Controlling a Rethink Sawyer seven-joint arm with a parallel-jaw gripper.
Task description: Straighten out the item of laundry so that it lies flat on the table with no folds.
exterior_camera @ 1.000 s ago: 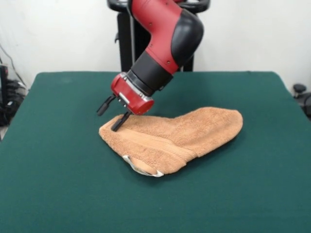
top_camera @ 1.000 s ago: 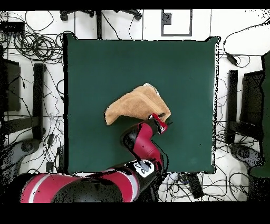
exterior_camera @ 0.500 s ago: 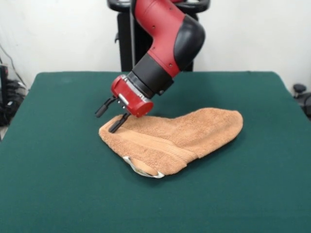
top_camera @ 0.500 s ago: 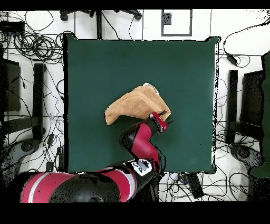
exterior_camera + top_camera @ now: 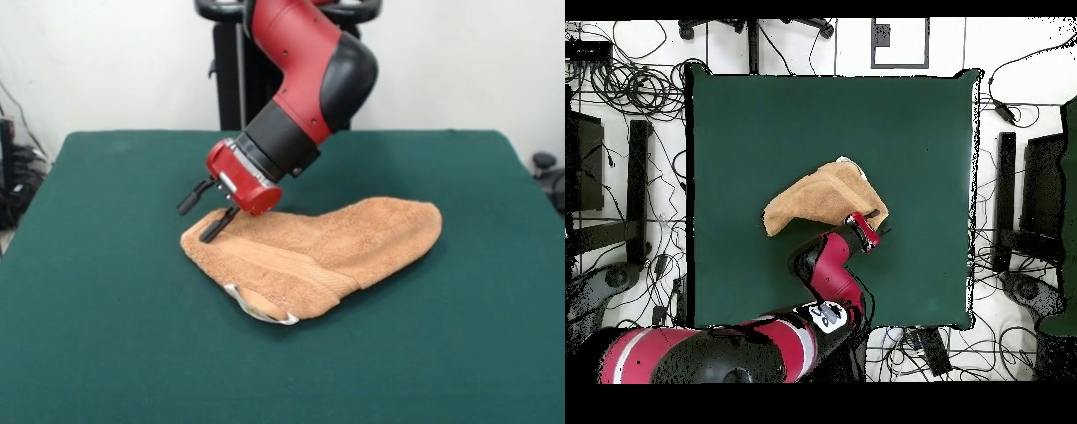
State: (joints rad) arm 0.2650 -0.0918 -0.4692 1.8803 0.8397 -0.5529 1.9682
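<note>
While the towel (image 5: pixel 313 249) lies folded on the table (image 5: pixel 106 336), the claw (image 5: pixel 200 212) gapes open, one finger touching its edge.

Orange-tan towel (image 5: pixel 327 247) with white tag (image 5: pixel 256 305), dark green table (image 5: pixel 106 336), red-and-black arm (image 5: pixel 309 79).

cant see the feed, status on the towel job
Gripper open, tips at towel's edge. Towel folded over, bunched, not flat. Table: nothing in the way.
</note>
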